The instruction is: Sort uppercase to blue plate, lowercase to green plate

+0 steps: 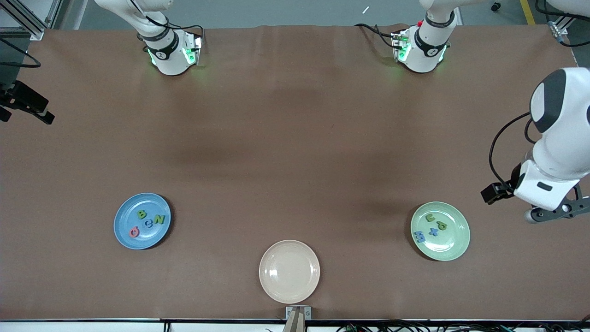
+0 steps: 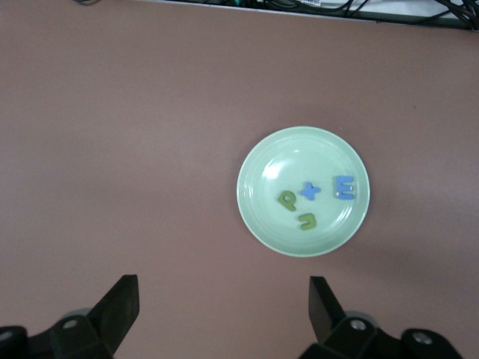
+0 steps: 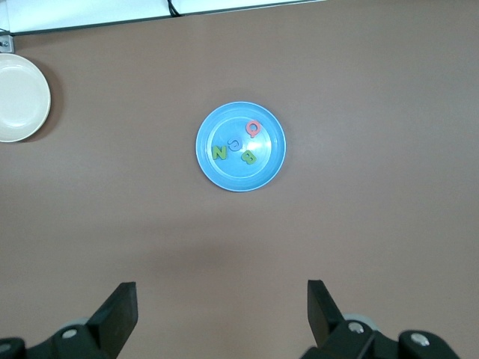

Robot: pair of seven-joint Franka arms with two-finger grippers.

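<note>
Left gripper (image 2: 224,310): open, empty, high over the table (image 1: 295,138).
Right gripper (image 3: 222,314): open, empty, likewise.
Blue plate (image 1: 124,230): four uppercase letters (image 1: 146,220).
Green plate (image 1: 454,242): four lowercase letters (image 1: 431,227).
Cream plate (image 1: 289,271): one, between them.

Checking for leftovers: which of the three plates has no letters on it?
The cream-beige plate, nearest the front camera, is bare; the blue plate and green plate each hold four letters.
</note>
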